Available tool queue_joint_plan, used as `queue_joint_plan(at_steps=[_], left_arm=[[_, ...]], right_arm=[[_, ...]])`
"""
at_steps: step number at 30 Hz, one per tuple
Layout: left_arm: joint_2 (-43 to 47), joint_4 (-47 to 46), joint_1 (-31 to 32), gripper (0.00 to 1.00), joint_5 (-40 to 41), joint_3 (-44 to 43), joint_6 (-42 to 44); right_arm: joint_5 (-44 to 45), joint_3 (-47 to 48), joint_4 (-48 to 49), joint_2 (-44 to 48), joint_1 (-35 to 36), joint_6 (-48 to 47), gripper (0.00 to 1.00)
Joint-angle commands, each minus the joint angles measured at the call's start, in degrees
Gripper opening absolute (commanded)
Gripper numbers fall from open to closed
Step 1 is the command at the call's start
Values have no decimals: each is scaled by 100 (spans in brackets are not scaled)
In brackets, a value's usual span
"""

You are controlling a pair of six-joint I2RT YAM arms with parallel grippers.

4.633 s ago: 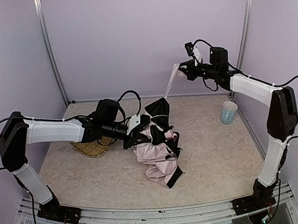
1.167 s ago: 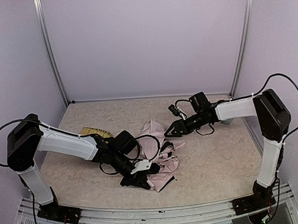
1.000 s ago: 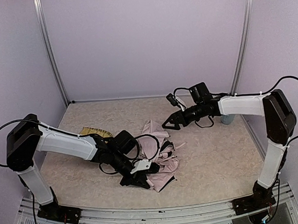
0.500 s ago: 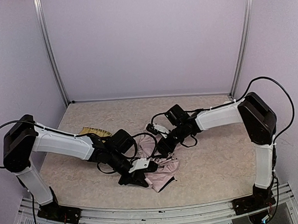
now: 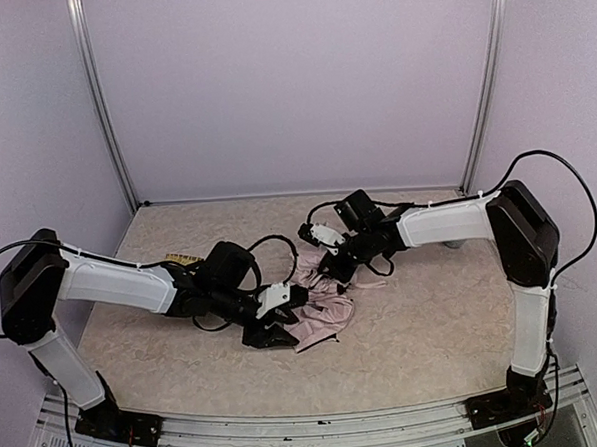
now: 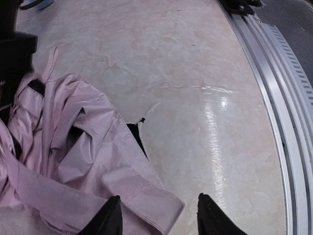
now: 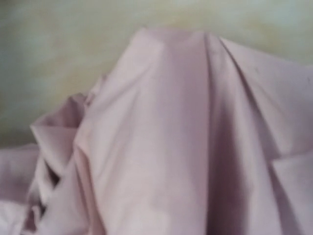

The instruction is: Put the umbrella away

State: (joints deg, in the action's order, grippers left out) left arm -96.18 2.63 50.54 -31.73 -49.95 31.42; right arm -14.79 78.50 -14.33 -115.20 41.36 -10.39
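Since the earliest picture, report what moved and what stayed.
The right tool let the lifted fabric go and came down from high at the back to the far side of the umbrella. The left tool swung to its near edge. The yellow tray stayed.

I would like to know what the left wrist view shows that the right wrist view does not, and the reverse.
Only the left wrist view shows the left tool, its two dark fingertips apart over the fabric's edge, the metal rail along the table's edge, and a black rib end between the folds. Only the right wrist view shows one tall fold from very near, blurred, filling most of the picture; no fingers show there. Both show the pale pink umbrella lying crumpled on the beige table.
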Motion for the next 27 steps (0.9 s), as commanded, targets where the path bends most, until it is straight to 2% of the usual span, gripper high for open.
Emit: queue_joint_plan(at_steps=[1, 4, 7, 11, 14, 16, 19, 22, 27], left_arm=[[560, -1277, -387, 59, -14, 227, -437], [1025, -1787, -626, 71, -164, 624, -449], [1327, -2344, -906, 73, 43, 992, -704], [1320, -3272, -1305, 73, 645, 1240, -1442], [1097, -3634, -1472, 72, 1209, 1169, -1870], [963, -3899, -1585, 72, 1636, 1170, -2204], [739, -4173, -1848, 71, 1914, 1172, -2805], [618, -4244, -1952, 70, 1973, 1180, -2984], [580, -4212, -2004, 70, 2059, 1273, -3036]], right_arm=[[1343, 260, 251, 358, -326, -808, 6], [2045, 552, 559, 533, -483, -1311, 0], [2645, 1019, 953, 639, -650, -1872, 0], [3650, 1823, 1804, 589, -638, -3133, 0], [4538, 1911, 3198, 514, -461, -4434, 0], [5126, 1556, 4444, 458, -189, -5403, 0], [5491, 639, 5797, 318, 247, -6330, 0], [5883, -293, 6544, -53, 743, -6413, 0], [6521, -992, 6425, -859, 1750, -5407, 1]])
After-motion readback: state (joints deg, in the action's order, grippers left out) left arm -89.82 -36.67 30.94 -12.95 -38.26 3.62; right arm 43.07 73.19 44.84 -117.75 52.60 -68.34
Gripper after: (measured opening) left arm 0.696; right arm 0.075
